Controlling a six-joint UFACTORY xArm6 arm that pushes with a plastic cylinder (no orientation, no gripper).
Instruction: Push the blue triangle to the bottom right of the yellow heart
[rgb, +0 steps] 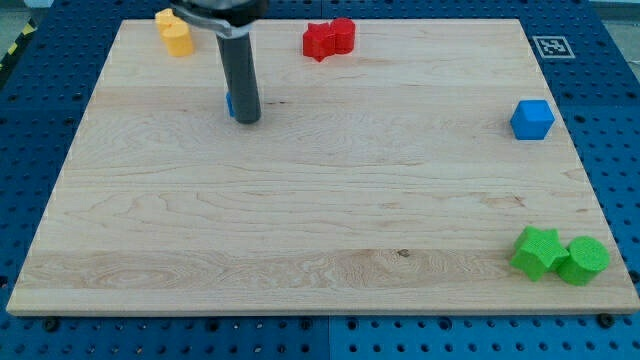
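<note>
Sitting near the top left corner of the desk (300, 240) is the yellow heart (175, 33), close to the top edge. A little to the right of it and lower down stands my tip (247, 120), at the end of the dark rod. The blue triangle (230, 103) is almost all hidden behind the rod; only a thin blue sliver peeks out on the rod's left side, touching it. So the blue triangle lies to the bottom right of the yellow heart, near it but apart from it. I have no pincer, only the rod, so nothing is being held.

Further right, at the top edge, two red blocks (329, 39) sit pressed together. By the right edge, partway down, is a blue cube (532, 119) all alone. In the bottom right corner a green star (537, 252) touches a green round block (583, 260).
</note>
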